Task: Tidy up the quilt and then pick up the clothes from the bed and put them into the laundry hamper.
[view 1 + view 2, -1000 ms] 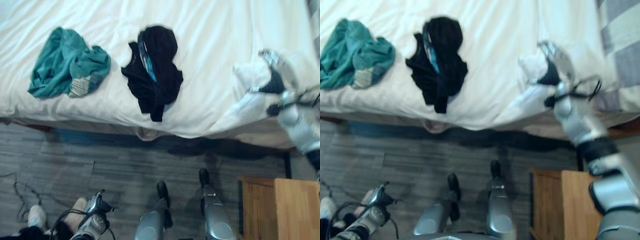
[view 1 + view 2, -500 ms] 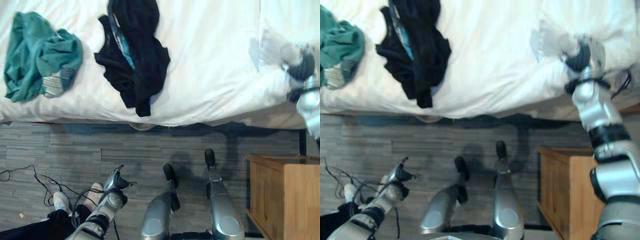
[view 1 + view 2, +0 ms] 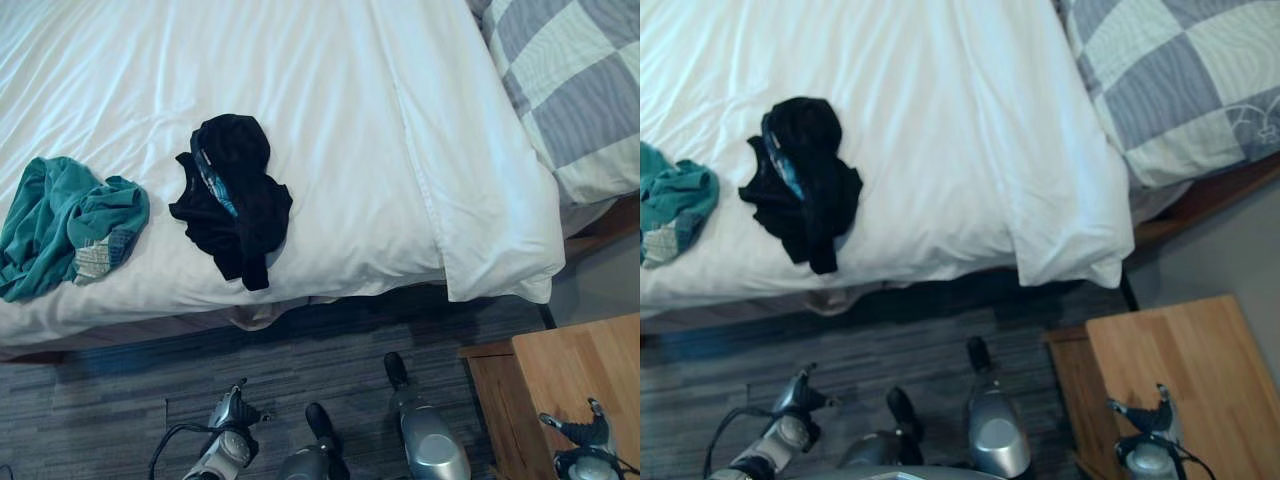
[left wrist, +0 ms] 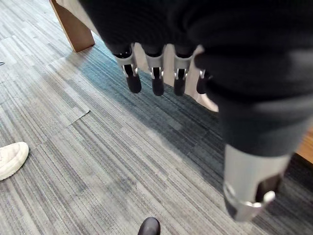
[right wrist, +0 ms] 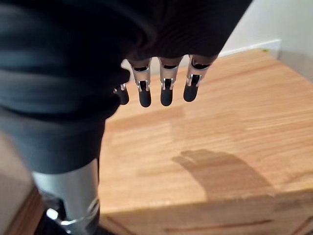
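We are hanging both robot hands empty, fingers relaxed: left robot hand point(image 3: 228, 412) lower left, right robot hand point(image 3: 1145, 420) lower right. The quilt point(image 3: 330, 130) is lying smooth, so the black clothes point(image 3: 232, 195) at centre and teal clothes point(image 3: 65, 225) at left are waiting, likely next.

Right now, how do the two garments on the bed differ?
The teal garment lies farther toward the robot's left, while the black garment sits nearer the bed's middle. The teal one spreads wide with a pale striped patch; the black one bunches narrower, showing a blue strip. Both lie crumpled on the white quilt, near its front edge.
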Robot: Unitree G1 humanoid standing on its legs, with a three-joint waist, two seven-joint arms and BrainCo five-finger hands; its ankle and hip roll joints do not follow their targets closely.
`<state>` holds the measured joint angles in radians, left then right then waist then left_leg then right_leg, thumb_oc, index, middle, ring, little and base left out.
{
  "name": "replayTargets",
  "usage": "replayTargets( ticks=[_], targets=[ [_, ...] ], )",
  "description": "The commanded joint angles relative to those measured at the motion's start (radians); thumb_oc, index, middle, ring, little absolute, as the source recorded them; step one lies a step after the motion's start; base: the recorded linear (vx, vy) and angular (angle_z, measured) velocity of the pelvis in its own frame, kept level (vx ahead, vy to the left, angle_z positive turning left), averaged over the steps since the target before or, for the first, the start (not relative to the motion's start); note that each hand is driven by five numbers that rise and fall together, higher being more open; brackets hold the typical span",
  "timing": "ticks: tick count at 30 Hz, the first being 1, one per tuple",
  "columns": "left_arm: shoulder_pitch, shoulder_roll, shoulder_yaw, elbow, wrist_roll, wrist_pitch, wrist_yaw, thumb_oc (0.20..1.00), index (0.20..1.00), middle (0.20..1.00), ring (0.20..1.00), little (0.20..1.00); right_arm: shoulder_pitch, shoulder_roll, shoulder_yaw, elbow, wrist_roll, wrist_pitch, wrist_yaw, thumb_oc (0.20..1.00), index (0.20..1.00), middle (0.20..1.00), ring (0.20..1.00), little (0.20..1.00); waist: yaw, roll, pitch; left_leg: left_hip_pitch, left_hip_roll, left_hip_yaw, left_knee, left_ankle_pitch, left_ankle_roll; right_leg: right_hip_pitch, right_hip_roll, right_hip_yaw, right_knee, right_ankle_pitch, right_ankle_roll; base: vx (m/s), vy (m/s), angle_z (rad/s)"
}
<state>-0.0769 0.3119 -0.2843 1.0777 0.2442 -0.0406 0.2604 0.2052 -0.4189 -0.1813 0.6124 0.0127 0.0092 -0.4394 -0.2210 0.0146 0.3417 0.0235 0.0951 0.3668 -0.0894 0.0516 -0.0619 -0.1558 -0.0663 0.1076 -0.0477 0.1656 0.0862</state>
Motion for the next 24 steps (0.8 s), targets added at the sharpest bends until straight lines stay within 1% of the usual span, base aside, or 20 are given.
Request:
replayTargets(
  ticks=[1,3,5,6,7,8,9,10,11,12,14,15,17,18,19,20,21,22,23,24],
  targets=[
    [-0.001,0.032,0.001,0.027,0.023,0.001,0.013,1.000,1.000,1.000,1.000,1.000,-0.134,-0.114,-0.051,-0.142,0.010,-0.074,-0.068,0.200,0.200,0.200,0.200,0.200,0.036,-0.043,0.001,0.000,0.043,-0.025,0.028,-0.057,-0.033,-0.019,-0.036,0.004,0.130,-0.219,0.068,-0.06,0.006,-0.14],
    [-0.009,0.033,-0.002,0.031,0.010,-0.002,0.011,1.000,1.000,1.000,1.000,1.000,-0.194,-0.161,-0.044,-0.201,-0.006,-0.088,-0.085,0.200,0.200,0.200,0.200,0.200,0.050,-0.044,0.016,-0.008,0.041,-0.033,0.034,-0.058,-0.034,-0.030,-0.038,0.003,0.141,-0.223,0.069,-0.09,-0.013,-0.06],
    [-0.033,0.041,-0.010,0.032,-0.020,-0.009,0.011,1.000,1.000,1.000,1.000,1.000,-0.330,-0.241,-0.005,-0.236,-0.012,-0.102,-0.102,0.200,0.200,0.200,0.200,0.200,0.073,-0.042,0.044,-0.038,0.040,-0.047,0.049,-0.053,-0.036,-0.057,-0.038,0.005,0.153,-0.222,0.067,-0.12,-0.037,0.03],
    [-0.034,0.041,-0.008,0.032,-0.020,-0.009,0.011,1.000,1.000,1.000,1.000,1.000,-0.335,-0.242,-0.003,-0.234,-0.011,-0.102,-0.103,0.200,0.200,0.200,0.200,0.200,0.073,-0.042,0.044,-0.043,0.041,-0.045,0.050,-0.050,-0.037,-0.061,-0.036,0.006,0.152,-0.217,0.066,-0.12,-0.046,0.02],
    [-0.058,0.055,-0.029,0.027,-0.041,-0.013,0.008,1.000,1.000,1.000,1.000,1.000,-0.480,-0.309,0.045,-0.263,-0.028,-0.102,-0.129,0.200,0.200,0.200,0.200,0.200,0.095,-0.036,0.074,-0.077,0.040,-0.057,0.073,-0.051,-0.039,-0.083,-0.040,0.004,0.163,-0.221,0.065,-0.15,-0.054,0.24],
    [-0.072,0.063,-0.039,0.023,-0.051,-0.014,0.007,1.000,1.000,1.000,1.000,1.000,-0.559,-0.336,0.079,-0.266,-0.042,-0.098,-0.144,0.200,0.200,0.200,0.200,0.200,0.105,-0.029,0.089,-0.104,0.042,-0.060,0.094,-0.049,-0.041,-0.101,-0.040,0.003,0.171,-0.214,0.063,-0.18,-0.083,0.27],
    [-0.095,0.077,-0.065,0.016,-0.063,-0.019,0.007,1.000,1.000,1.000,1.000,1.000,-0.690,-0.403,0.135,-0.236,-0.060,-0.084,-0.162,0.200,0.200,0.200,0.200,0.200,0.122,-0.021,0.115,-0.135,0.042,-0.069,0.125,-0.052,-0.047,-0.119,-0.045,-0.005,0.188,-0.221,0.062,-0.11,-0.057,0.31],
    [-0.097,0.076,-0.062,0.017,-0.063,-0.019,0.007,1.000,1.000,1.000,1.000,1.000,-0.697,-0.404,0.140,-0.232,-0.059,-0.086,-0.162,0.200,0.200,0.200,0.200,0.200,0.121,-0.020,0.114,-0.141,0.043,-0.068,0.126,-0.048,-0.047,-0.124,-0.043,-0.004,0.187,-0.216,0.061,-0.09,-0.061,0.12],
    [-0.111,0.091,-0.076,0.013,-0.070,-0.022,0.010,1.000,1.000,1.000,1.000,1.000,-0.757,-0.437,0.161,-0.208,-0.053,-0.080,-0.167,0.200,0.200,0.200,0.200,0.200,0.133,-0.016,0.126,-0.162,0.044,-0.070,0.137,-0.044,-0.052,-0.139,-0.046,-0.007,0.194,-0.215,0.062,-0.09,-0.075,0.28],
    [-0.134,0.106,-0.093,0.000,-0.089,-0.028,0.013,1.000,1.000,1.000,1.000,1.000,-0.856,-0.468,0.215,-0.143,-0.024,-0.075,-0.166,0.200,0.200,0.200,0.200,0.200,0.141,-0.007,0.144,-0.198,0.049,-0.077,0.158,-0.042,-0.057,-0.169,-0.049,-0.016,0.218,-0.222,0.062,-0.08,-0.071,0.37],
    [-0.136,0.104,-0.090,0.000,-0.089,-0.028,0.013,1.000,1.000,1.000,1.000,1.000,-0.867,-0.470,0.224,-0.135,-0.021,-0.078,-0.167,0.200,0.200,0.200,0.200,0.200,0.136,-0.005,0.143,-0.204,0.050,-0.079,0.162,-0.043,-0.057,-0.175,-0.049,-0.017,0.221,-0.223,0.062,-0.06,-0.041,0.32],
    [-0.149,0.116,-0.103,-0.014,-0.105,-0.031,0.015,1.000,1.000,1.000,1.000,1.000,-0.920,-0.470,0.251,-0.072,0.011,-0.072,-0.163,0.200,0.200,0.200,0.200,0.200,0.148,0.004,0.166,-0.238,0.053,-0.082,0.190,-0.043,-0.061,-0.202,-0.054,-0.024,0.252,-0.232,0.064,-0.08,-0.041,0.35],
    [-0.159,0.117,-0.101,-0.025,-0.122,-0.032,0.022,1.000,1.000,1.000,1.000,1.000,-0.931,-0.439,0.277,-0.004,0.039,-0.069,-0.154,0.200,0.200,0.200,0.200,0.200,0.148,0.011,0.178,-0.284,0.055,-0.088,0.233,-0.057,-0.060,-0.246,-0.058,-0.031,0.303,-0.251,0.062,-0.08,-0.038,0.27],
    [-0.161,0.116,-0.100,-0.027,-0.128,-0.031,0.023,1.000,1.000,1.000,1.000,1.000,-0.922,-0.419,0.279,0.023,0.051,-0.068,-0.148,0.200,0.200,0.200,0.200,0.200,0.150,0.012,0.178,-0.313,0.061,-0.087,0.254,-0.059,-0.060,-0.272,-0.060,-0.031,0.319,-0.249,0.060,-0.06,-0.006,0.14],
    [-0.165,0.107,-0.096,-0.023,-0.129,-0.023,0.024,1.000,1.000,1.000,1.000,1.000,-0.865,-0.363,0.269,0.054,0.064,-0.065,-0.134,0.200,0.200,0.200,0.200,0.200,0.148,0.014,0.178,-0.343,0.065,-0.093,0.290,-0.075,-0.056,-0.303,-0.064,-0.037,0.356,-0.258,0.059,-0.06,-0.004,0.19],
    [-0.167,0.108,-0.096,-0.023,-0.129,-0.023,0.024,1.000,1.000,1.000,1.000,1.000,-0.866,-0.363,0.268,0.053,0.064,-0.065,-0.134,0.200,0.200,0.200,0.200,0.200,0.150,0.014,0.178,-0.347,0.066,-0.093,0.290,-0.071,-0.056,-0.307,-0.062,-0.036,0.354,-0.254,0.058,-0.01,0.029,0.18],
    [-0.162,0.098,-0.091,-0.018,-0.121,-0.019,0.028,1.000,1.000,1.000,1.000,1.000,-0.807,-0.319,0.257,0.062,0.058,-0.064,-0.134,0.200,0.200,0.200,0.200,0.200,0.146,0.015,0.178,-0.350,0.069,-0.092,0.299,-0.080,-0.054,-0.310,-0.066,-0.037,0.361,-0.259,0.059,0.00,0.042,0.12],
    [-0.152,0.085,-0.080,-0.010,-0.112,-0.013,0.034,1.000,1.000,1.000,1.000,1.000,-0.699,-0.245,0.223,0.052,0.053,-0.069,-0.136,0.200,0.200,0.200,0.200,0.200,0.142,0.011,0.178,-0.351,0.068,-0.096,0.299,-0.085,-0.049,-0.312,-0.066,-0.038,0.359,-0.256,0.060,0.02,0.070,0.05],
    [-0.147,0.077,-0.072,-0.004,-0.111,-0.010,0.041,1.000,1.000,1.000,1.000,1.000,-0.630,-0.202,0.200,0.047,0.055,-0.076,-0.136,0.200,0.200,0.200,0.200,0.200,0.136,0.007,0.178,-0.345,0.065,-0.096,0.294,-0.086,-0.047,-0.307,-0.067,-0.038,0.351,-0.253,0.062,-0.01,0.046,0.02],
    [-0.149,0.078,-0.073,-0.004,-0.111,-0.010,0.041,1.000,1.000,1.000,1.000,1.000,-0.629,-0.201,0.198,0.045,0.054,-0.075,-0.136,0.200,0.200,0.200,0.200,0.200,0.137,0.007,0.178,-0.347,0.066,-0.095,0.292,-0.082,-0.047,-0.309,-0.066,-0.037,0.347,-0.248,0.062,0.01,0.054,0.02]
  ],
)
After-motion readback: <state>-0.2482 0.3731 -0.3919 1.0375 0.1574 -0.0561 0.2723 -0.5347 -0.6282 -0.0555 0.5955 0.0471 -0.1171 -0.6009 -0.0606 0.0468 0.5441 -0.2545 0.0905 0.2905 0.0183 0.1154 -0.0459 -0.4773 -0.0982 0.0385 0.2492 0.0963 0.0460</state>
